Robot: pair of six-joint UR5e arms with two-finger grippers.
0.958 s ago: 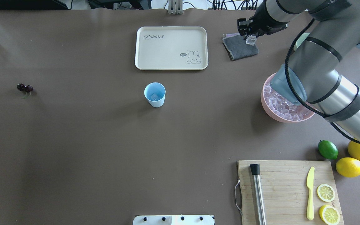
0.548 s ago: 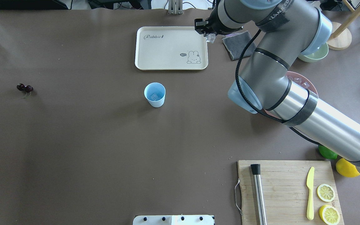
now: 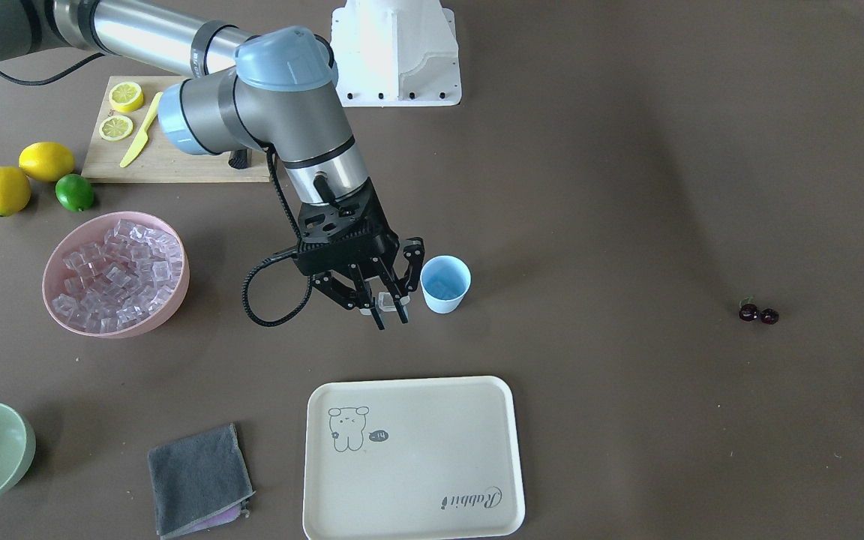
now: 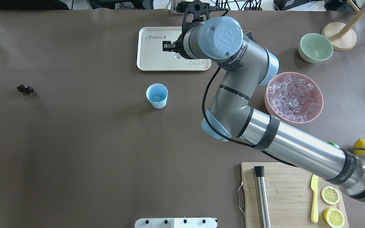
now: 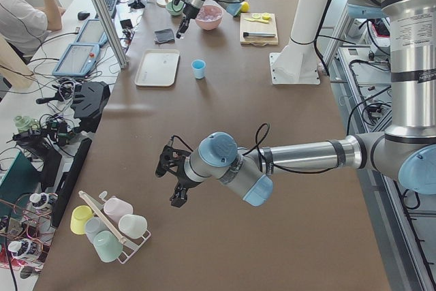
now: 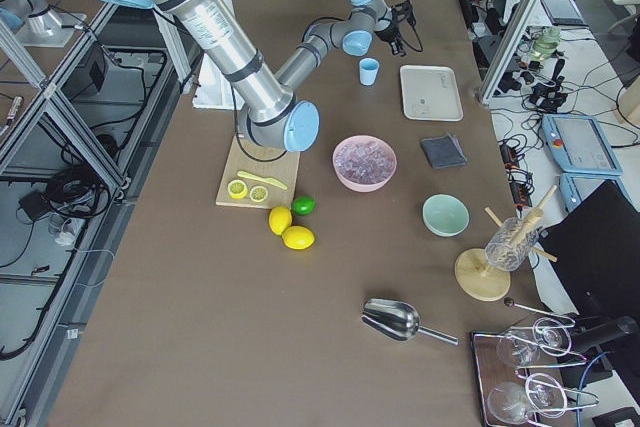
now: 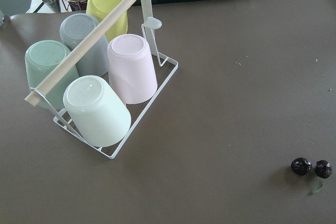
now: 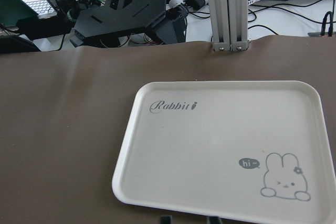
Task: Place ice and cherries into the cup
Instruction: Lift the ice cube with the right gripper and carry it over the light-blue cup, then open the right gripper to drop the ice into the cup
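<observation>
The right tool (image 3: 391,304) hangs above the desk (image 4: 90,152) with its two fingers closed narrowly on a single ice cube (image 3: 385,301). The cube is small and clear, and it sits low, near the fingertips. From overhead the tool shows against the tray (image 4: 152,60), at about 1 o'clock of the cup (image 4: 156,96). The front view puts it just beside the cup's rim instead. It is raised, so its true spot over the desk is hard to fix.

The main risk is a release off-centre. The cup's mouth is small, so a cube let go short of it would probably hit the rim or the desk and skid away. A slick cube held so near the tips could also slip out on the way. If the tool comes in too low, a finger could clip the light cup and tip it.

The rest of the ice fills the pink bowl (image 4: 320,95), at 3 o'clock of the cup. The cherries (image 4: 25,89) lie on the desk at 9 o'clock of the cup, well apart from it and untouched. The left tool (image 5: 174,175) hovers near them, and it is wide open.
</observation>
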